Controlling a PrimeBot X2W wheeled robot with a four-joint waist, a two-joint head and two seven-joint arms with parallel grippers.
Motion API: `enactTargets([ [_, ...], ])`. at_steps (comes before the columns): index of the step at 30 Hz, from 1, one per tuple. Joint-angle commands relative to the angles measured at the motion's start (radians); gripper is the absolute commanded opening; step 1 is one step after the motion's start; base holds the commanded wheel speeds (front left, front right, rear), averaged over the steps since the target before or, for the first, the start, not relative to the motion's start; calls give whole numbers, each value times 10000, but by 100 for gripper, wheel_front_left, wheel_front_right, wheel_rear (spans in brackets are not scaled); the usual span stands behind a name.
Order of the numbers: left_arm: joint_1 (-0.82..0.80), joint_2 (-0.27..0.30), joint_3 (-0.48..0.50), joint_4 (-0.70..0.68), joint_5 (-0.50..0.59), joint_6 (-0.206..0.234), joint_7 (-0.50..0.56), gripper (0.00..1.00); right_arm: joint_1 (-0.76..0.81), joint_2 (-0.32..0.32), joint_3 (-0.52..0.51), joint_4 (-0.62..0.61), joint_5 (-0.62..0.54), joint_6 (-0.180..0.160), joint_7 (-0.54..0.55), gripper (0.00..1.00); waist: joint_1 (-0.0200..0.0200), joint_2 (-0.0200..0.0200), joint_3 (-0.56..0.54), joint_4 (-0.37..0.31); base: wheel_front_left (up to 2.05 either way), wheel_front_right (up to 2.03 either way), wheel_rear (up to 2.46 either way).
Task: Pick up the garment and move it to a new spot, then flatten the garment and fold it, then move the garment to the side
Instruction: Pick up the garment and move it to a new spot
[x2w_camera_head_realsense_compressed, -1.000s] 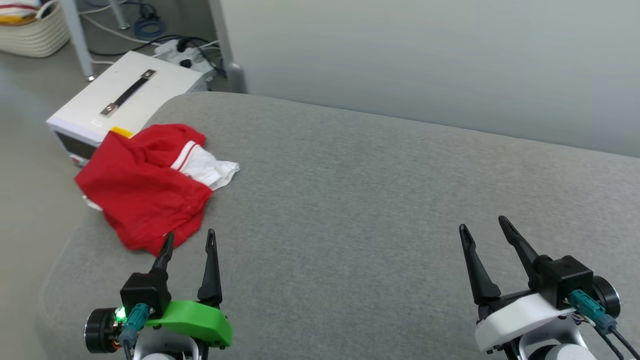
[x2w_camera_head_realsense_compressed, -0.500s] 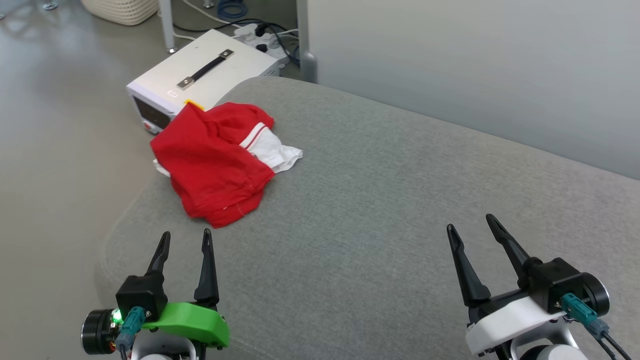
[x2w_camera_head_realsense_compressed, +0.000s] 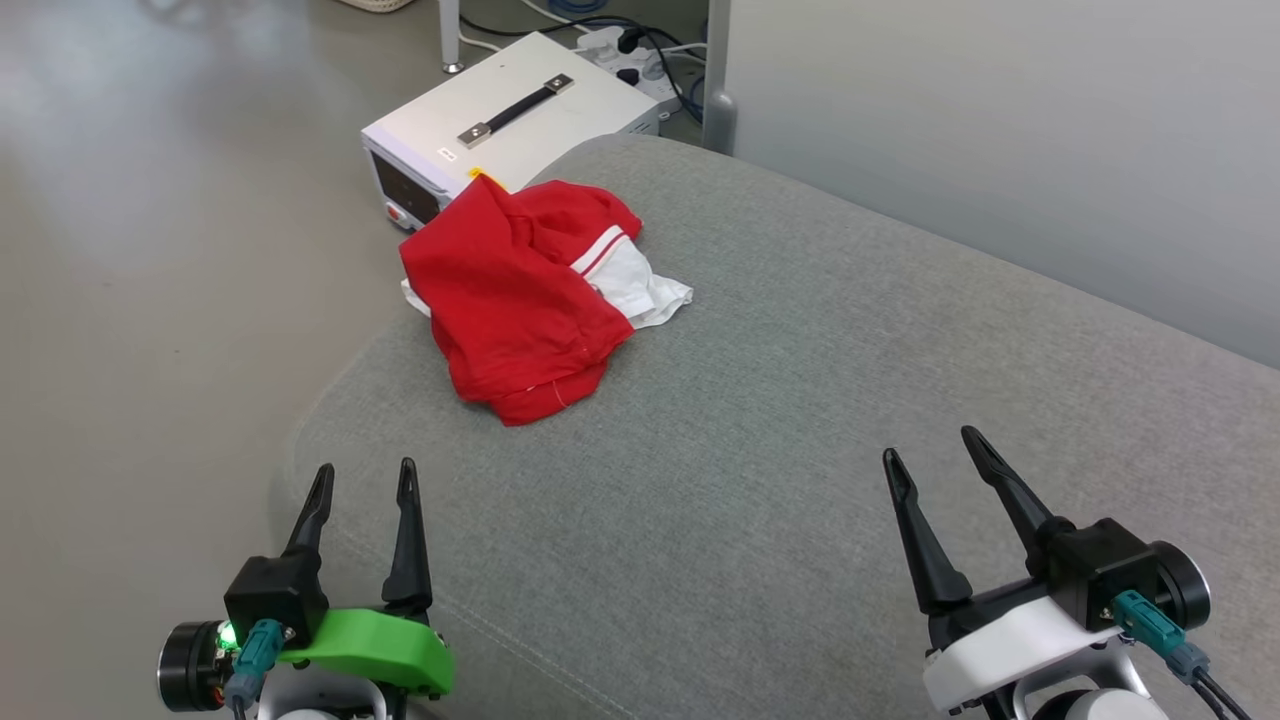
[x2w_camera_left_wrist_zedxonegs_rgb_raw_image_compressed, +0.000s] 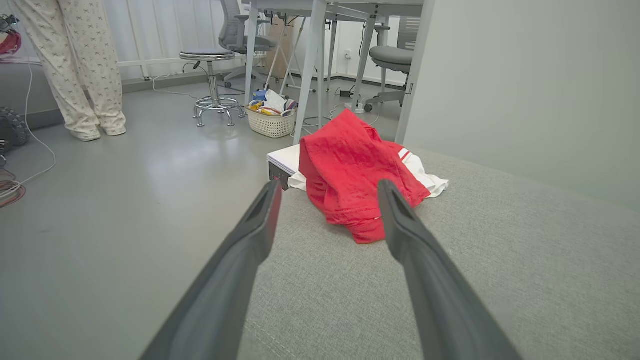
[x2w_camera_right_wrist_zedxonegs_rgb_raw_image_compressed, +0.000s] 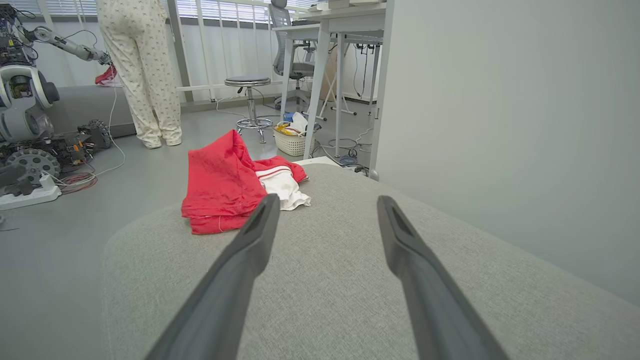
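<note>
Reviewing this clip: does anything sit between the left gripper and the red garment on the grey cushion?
Nothing visible does. The garment lies crumpled near the cushion's far left corner, and just bare grey cushion lies between it and the open left gripper. The white box stands on the floor beyond the garment, out of the path.

left gripper (x2w_camera_head_realsense_compressed: 362, 478) low, fingers spread, right gripper (x2w_camera_head_realsense_compressed: 928, 445) likewise, both empty

Bright, even daylight from the far windows (x2w_camera_right_wrist_zedxonegs_rgb_raw_image_compressed: 220, 10), pale glare on the grey floor (x2w_camera_head_realsense_compressed: 130, 90), shadows soft; wrist views bend at their edges, near fingers (x2w_camera_left_wrist_zedxonegs_rgb_raw_image_compressed: 230, 280) blurred
</note>
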Motion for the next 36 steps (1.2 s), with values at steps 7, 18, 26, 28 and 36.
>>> enactTargets([
  [7, -668, -48, 297, 189, -267, -102, -238, 100, -347, -258, 179, -270, -14, -7, 8, 100, 0, 0, 526, 104, 0, 0, 0],
  [18, -3768, 384, 391, 1622, -481, -689, -320, 100, -1274, -1238, 54, -1154, 22, -7, 682, 100, 0, 0, 2499, -1137, 0, 0, 0],
  [26, -6708, 1564, 300, 4310, -1546, -992, 488, 100, -1865, -1717, -26, -1567, 101, -7, 877, 100, 0, 0, 3718, -2039, 0, 0, 0],
  [28, -7379, 1912, 159, 4971, -1768, -1011, 1059, 100, -1965, -1832, -61, -1633, 129, -7, 909, 100, 0, 0, 3987, -2208, 0, 0, 0],
  [36, -9344, 3217, -1159, 7266, -2943, -1025, 3971, 100, -2339, -2195, -88, -1880, 294, -7, 985, 100, 0, 0, 4946, -2807, 0, 0, 0],
])
